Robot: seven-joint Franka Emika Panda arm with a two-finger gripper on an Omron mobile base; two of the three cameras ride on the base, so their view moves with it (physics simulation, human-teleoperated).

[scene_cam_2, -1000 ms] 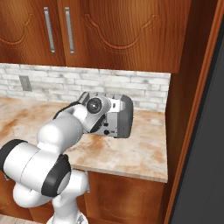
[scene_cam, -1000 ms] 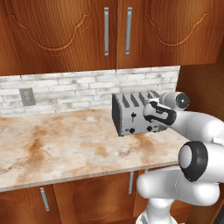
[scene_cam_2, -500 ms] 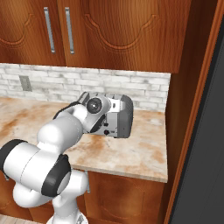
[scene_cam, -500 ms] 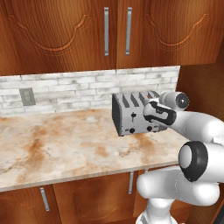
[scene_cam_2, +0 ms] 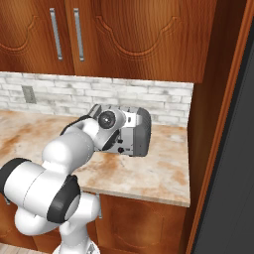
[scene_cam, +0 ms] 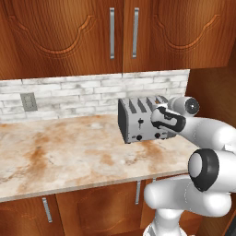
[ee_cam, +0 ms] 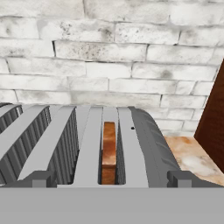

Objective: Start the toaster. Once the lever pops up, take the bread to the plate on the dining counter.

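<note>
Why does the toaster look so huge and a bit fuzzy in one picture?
Hand view: the camera sits right over the toaster, so its slots and the bread look big and soft-edged. Left base view: the toaster looks smaller and sharper, evenly lit, no glare.

We're looking at a beige stone counter [scene_cam: 69, 156] with rust-orange marbling, running back to a white-grey brick backsplash [scene_cam: 83, 94]. A grey wall outlet [scene_cam: 28, 102] sits in the bricks at left. Above hang brown wood cabinets [scene_cam: 60, 32] with vertical steel handles [scene_cam: 112, 33]; matching wood doors [scene_cam: 97, 207] sit below.
</note>
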